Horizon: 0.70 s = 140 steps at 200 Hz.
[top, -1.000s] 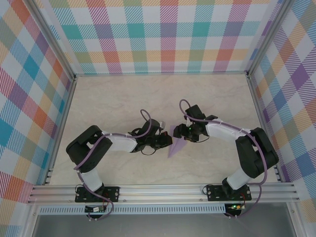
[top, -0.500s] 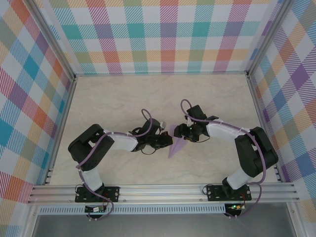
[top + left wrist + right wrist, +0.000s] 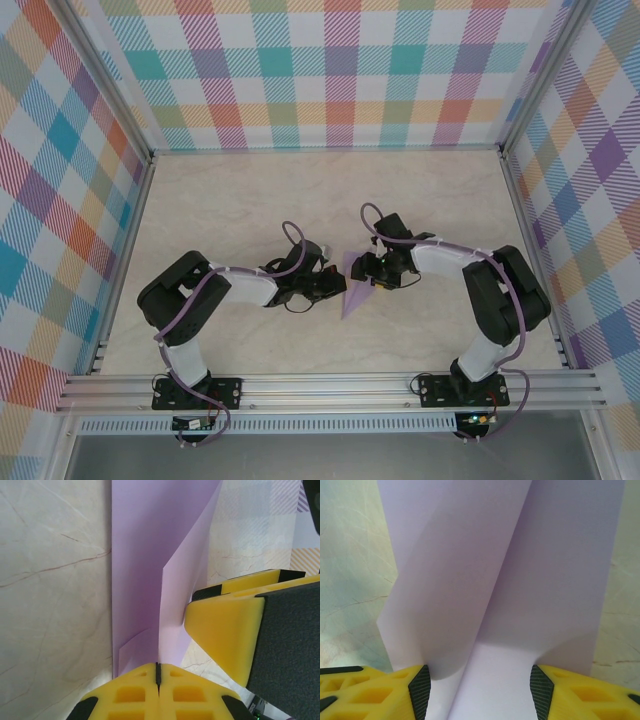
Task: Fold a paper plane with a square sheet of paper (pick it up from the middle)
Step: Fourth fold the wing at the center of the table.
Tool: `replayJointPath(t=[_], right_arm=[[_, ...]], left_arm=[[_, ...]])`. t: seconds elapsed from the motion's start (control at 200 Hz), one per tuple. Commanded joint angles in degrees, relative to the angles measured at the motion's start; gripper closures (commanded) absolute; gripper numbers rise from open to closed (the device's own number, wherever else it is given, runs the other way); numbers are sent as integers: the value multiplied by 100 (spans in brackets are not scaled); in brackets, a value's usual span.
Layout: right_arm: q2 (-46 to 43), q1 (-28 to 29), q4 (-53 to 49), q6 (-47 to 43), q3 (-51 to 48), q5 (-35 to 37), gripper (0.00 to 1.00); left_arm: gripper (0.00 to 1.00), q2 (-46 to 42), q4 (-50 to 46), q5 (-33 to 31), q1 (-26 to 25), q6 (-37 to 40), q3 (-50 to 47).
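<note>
Left pincer (image 3: 338,288), right pincer (image 3: 364,272) nose-to-nose at lavender paper (image 3: 351,298).

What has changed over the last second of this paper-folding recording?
The right hand edged slightly left over the creased lavender-purple paper sheet, and the right arm's elbow swung left, toward the table's middle. The left hand stayed shut on the sheet's edge, and the sheet kept its place on the table.

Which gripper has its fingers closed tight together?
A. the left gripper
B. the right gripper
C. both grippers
A: the left gripper has its yellow fingers meeting at a seam on the lavender paper, while the right gripper has its fingers apart astride it.
</note>
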Motion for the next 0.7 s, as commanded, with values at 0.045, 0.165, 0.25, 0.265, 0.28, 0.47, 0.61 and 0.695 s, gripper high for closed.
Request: replayJointPath(t=[0.045,0.165,0.25,0.265,0.28,0.47,0.61,0.695], right_arm=[[230,-25,-267,-123,155,125,42],[356,-13,-397,-88,208,231,43],[442,-14,-506,-49,248,327,43],[447,-9,-510,-39,252,329,43],[460,-7,-521,-36,252,342,43],[595,7,-670,19,301,474,43],[690,36,-746,46,353,531,43],[761,52,-813,59,401,588,43]], left_arm=[[100,90,-94,-93,79,-4,-53],[100,117,-156,-133,91,14,-39],[100,99,-196,-184,88,18,-43],[100,99,-205,-198,88,18,-41],[100,92,-216,-208,88,18,-39],[100,45,-302,-288,96,67,-54],[100,79,-323,-275,101,78,-31],[100,93,-331,-280,101,82,-8]])
